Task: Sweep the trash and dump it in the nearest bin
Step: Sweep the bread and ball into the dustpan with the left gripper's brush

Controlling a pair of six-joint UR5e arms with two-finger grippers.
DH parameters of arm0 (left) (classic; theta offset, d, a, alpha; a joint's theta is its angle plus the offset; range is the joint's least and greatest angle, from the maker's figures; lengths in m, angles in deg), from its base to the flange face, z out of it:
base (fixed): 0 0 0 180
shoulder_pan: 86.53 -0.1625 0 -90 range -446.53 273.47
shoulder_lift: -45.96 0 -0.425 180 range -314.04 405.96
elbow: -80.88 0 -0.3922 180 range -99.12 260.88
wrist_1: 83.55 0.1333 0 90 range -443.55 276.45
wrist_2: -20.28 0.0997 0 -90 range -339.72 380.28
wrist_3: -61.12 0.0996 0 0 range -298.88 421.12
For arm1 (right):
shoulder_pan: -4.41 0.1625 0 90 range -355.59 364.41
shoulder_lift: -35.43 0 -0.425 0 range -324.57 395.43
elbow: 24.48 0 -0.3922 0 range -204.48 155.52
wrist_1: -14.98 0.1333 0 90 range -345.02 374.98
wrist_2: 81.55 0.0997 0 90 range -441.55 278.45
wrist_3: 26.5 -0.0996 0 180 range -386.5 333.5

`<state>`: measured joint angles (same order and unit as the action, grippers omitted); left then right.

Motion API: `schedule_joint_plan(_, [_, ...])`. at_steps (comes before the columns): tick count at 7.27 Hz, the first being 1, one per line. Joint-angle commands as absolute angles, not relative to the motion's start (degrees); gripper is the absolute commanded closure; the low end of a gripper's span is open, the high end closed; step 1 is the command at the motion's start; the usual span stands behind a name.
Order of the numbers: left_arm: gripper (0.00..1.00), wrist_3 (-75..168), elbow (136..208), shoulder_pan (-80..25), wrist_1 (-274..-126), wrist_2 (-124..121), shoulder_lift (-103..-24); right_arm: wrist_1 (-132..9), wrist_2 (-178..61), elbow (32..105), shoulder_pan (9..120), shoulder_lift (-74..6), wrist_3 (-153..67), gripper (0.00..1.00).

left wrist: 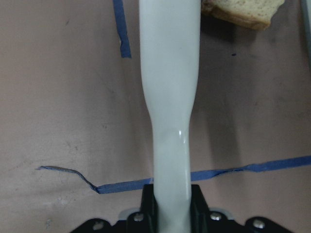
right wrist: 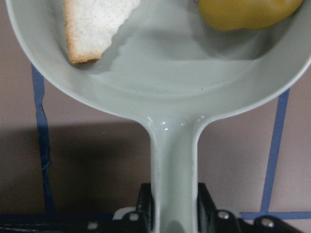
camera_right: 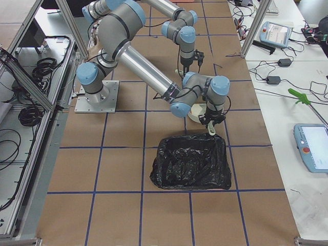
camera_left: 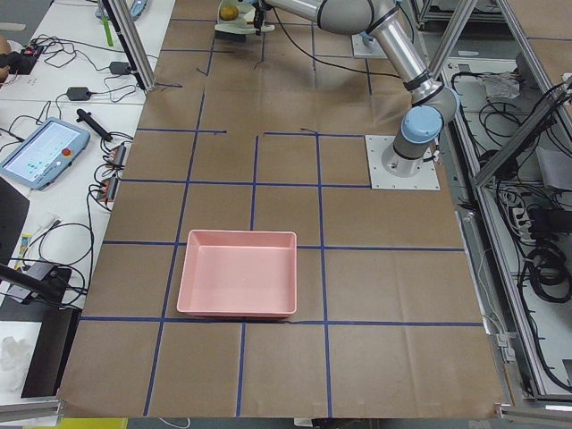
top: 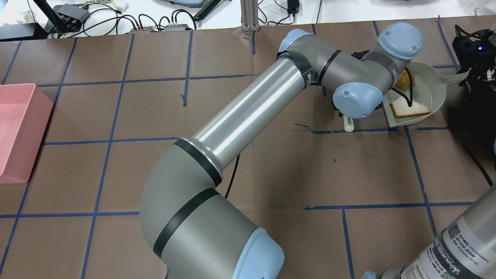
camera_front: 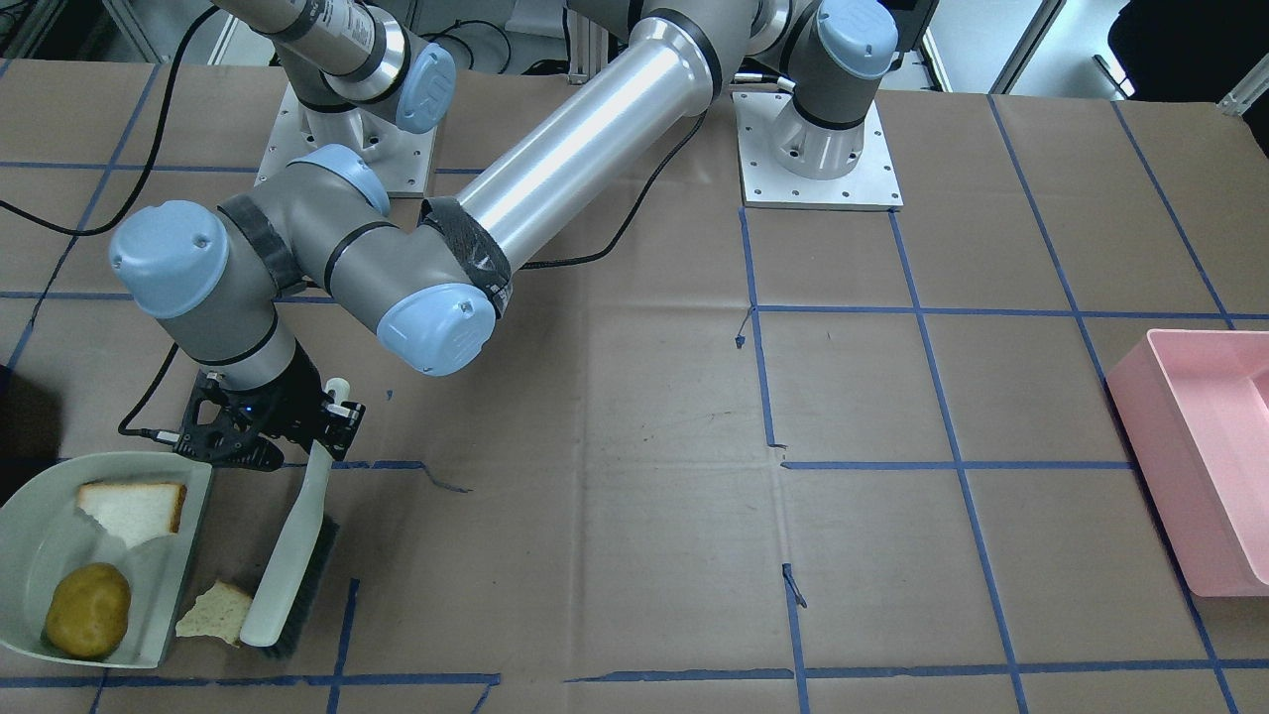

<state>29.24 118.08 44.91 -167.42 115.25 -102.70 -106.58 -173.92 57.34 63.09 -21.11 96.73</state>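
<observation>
My left gripper [camera_front: 332, 421] is shut on the handle of a pale brush [camera_front: 288, 565]; the bristles rest on the table. A torn bread piece [camera_front: 216, 610] lies on the table between the brush and the pale green dustpan [camera_front: 25, 516], touching the brush; it also shows in the left wrist view [left wrist: 238, 12]. In the dustpan lie a bread slice [camera_front: 134, 508] and the yellow-brown potato lump [camera_front: 87, 610]. My right gripper [right wrist: 172, 216] is shut on the dustpan's handle. The black bin [camera_right: 192, 164] stands just beyond the dustpan, towards the table's end.
A pink tray [camera_front: 1200, 466] sits at the far end of the table on my left. My left arm's long silver link [top: 248, 112] reaches across the table to the right side. Blue tape lines grid the brown table cover.
</observation>
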Motion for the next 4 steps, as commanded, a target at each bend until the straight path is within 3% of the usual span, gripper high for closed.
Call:
schedule_joint_plan(1, [1.00,30.2,115.5,44.9,-170.6,115.1,-104.3,-106.6,-173.9,57.3,63.3,-21.1,96.7,1.00])
schedule_joint_plan(4, [1.00,31.1,114.9,44.9,-170.7,114.6,-105.1,-106.5,-173.1,57.5,63.3,-21.0,96.7,1.00])
